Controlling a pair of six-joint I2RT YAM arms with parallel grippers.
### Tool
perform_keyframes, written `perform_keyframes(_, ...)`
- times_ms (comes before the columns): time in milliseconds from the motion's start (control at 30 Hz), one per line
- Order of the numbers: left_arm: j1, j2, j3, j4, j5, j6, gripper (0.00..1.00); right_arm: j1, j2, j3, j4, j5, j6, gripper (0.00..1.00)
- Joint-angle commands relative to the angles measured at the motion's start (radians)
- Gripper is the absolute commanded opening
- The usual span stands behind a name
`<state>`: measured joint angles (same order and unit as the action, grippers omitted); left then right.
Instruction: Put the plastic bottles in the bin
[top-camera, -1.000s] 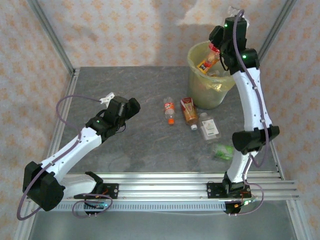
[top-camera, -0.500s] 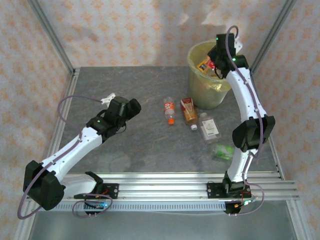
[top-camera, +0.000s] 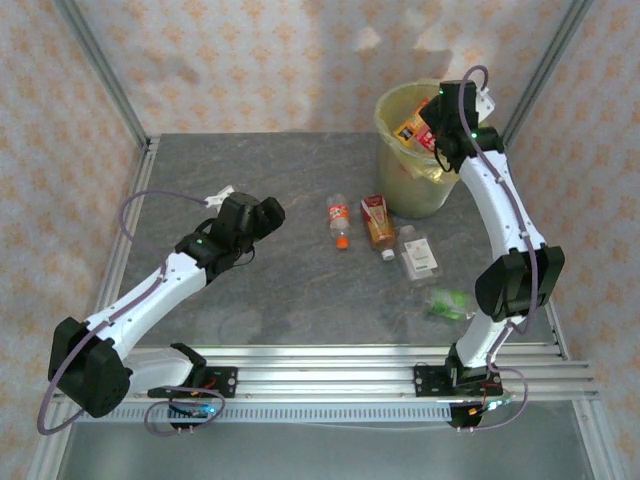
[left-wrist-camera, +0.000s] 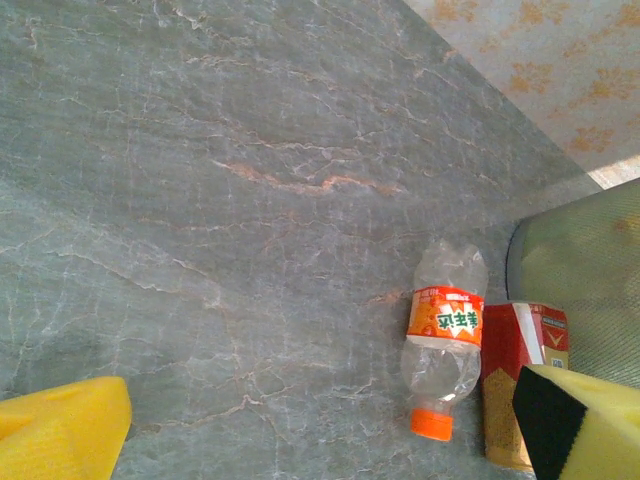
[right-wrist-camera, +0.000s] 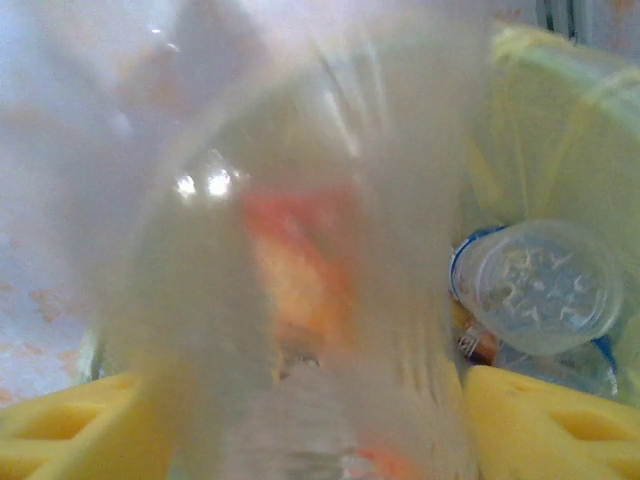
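My right gripper hangs over the pale yellow-green bin and is letting go of a clear plastic bottle with an orange-red label. In the right wrist view that bottle is a blur between the yellow pads, with another bottle lying in the bin below. On the table lie an orange-labelled bottle, a red-gold one, a white-labelled one and a green one. My left gripper is open left of them. The left wrist view has the orange-labelled bottle ahead of that gripper.
The grey stone table is fenced by metal frame posts and patterned walls. The bin stands at the back right, just beyond the red-gold bottle. An aluminium rail runs along the near edge.
The right arm has swung down and in over the bin, carrying the bottle. The left arm has hardly moved.
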<state>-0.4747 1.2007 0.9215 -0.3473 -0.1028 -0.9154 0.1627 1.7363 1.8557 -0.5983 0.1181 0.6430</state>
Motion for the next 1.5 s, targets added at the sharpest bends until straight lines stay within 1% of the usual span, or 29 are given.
perform_keyframes(0, 0.008, 0.001, 0.003, 0.021, 0.005, 0.010, 1.00, 0.000, 0.000, 0.100, -0.063, 0.065, -0.073, 0.83)
perform_keyframes(33, 0.008, 0.001, 0.003, 0.021, 0.004, 0.008, 1.00, 0.000, 0.007, 0.126, -0.080, 0.070, -0.089, 0.88)
perform_keyframes(67, 0.008, 0.001, 0.002, 0.022, 0.004, 0.007, 1.00, -0.001, 0.013, 0.146, -0.098, 0.079, -0.102, 0.94)
perform_keyframes(133, 0.008, 0.002, 0.002, 0.022, 0.002, 0.010, 1.00, 0.000, 0.023, 0.178, -0.114, 0.084, -0.126, 0.99)
perform_keyframes(200, 0.008, 0.004, 0.003, 0.022, 0.002, 0.009, 1.00, 0.000, 0.030, 0.205, -0.125, 0.087, -0.150, 1.00)
perform_keyframes(300, 0.008, 0.006, 0.004, 0.020, 0.003, 0.012, 1.00, 0.000, 0.056, 0.274, -0.167, 0.092, -0.193, 0.97)
perform_keyframes(367, 0.008, 0.006, 0.005, 0.021, 0.003, 0.011, 1.00, 0.000, 0.086, 0.333, -0.203, 0.092, -0.222, 0.94)
perform_keyframes(500, 0.008, 0.012, 0.006, 0.021, 0.008, 0.015, 1.00, 0.000, 0.154, 0.460, -0.297, 0.097, -0.265, 0.81)
perform_keyframes(533, 0.008, 0.015, 0.008, 0.020, 0.012, 0.016, 1.00, 0.000, 0.167, 0.481, -0.317, 0.092, -0.273, 0.79)
perform_keyframes(633, 0.008, 0.030, 0.019, 0.013, 0.027, 0.023, 1.00, 0.000, 0.171, 0.484, -0.341, 0.057, -0.300, 0.80)
perform_keyframes(700, 0.007, 0.047, 0.035, 0.002, 0.044, 0.041, 1.00, -0.001, 0.159, 0.468, -0.352, 0.032, -0.317, 0.83)
perform_keyframes(800, 0.003, 0.092, 0.077, -0.036, 0.068, 0.074, 1.00, 0.000, 0.121, 0.419, -0.359, 0.010, -0.338, 0.90)
perform_keyframes(867, -0.008, 0.128, 0.112, -0.064, 0.075, 0.099, 1.00, 0.000, 0.082, 0.369, -0.356, 0.008, -0.346, 0.98)
perform_keyframes(900, -0.018, 0.147, 0.129, -0.075, 0.075, 0.113, 1.00, -0.001, 0.058, 0.337, -0.351, 0.008, -0.350, 0.99)
perform_keyframes(1033, -0.091, 0.226, 0.214, -0.113, 0.056, 0.176, 1.00, 0.000, -0.034, 0.228, -0.331, -0.027, -0.367, 0.99)
perform_keyframes(1167, -0.146, 0.314, 0.300, -0.150, 0.031, 0.209, 1.00, 0.000, -0.102, 0.130, -0.343, -0.023, -0.342, 0.99)
perform_keyframes(1267, -0.162, 0.375, 0.342, -0.155, 0.029, 0.224, 1.00, 0.000, -0.197, -0.009, -0.283, -0.051, -0.323, 0.99)
perform_keyframes(1400, -0.167, 0.464, 0.418, -0.178, 0.043, 0.250, 1.00, 0.001, -0.341, -0.204, -0.218, -0.021, -0.298, 0.99)
perform_keyframes(1467, -0.171, 0.500, 0.453, -0.186, 0.045, 0.261, 1.00, 0.000, -0.395, -0.268, -0.203, -0.009, -0.295, 0.99)
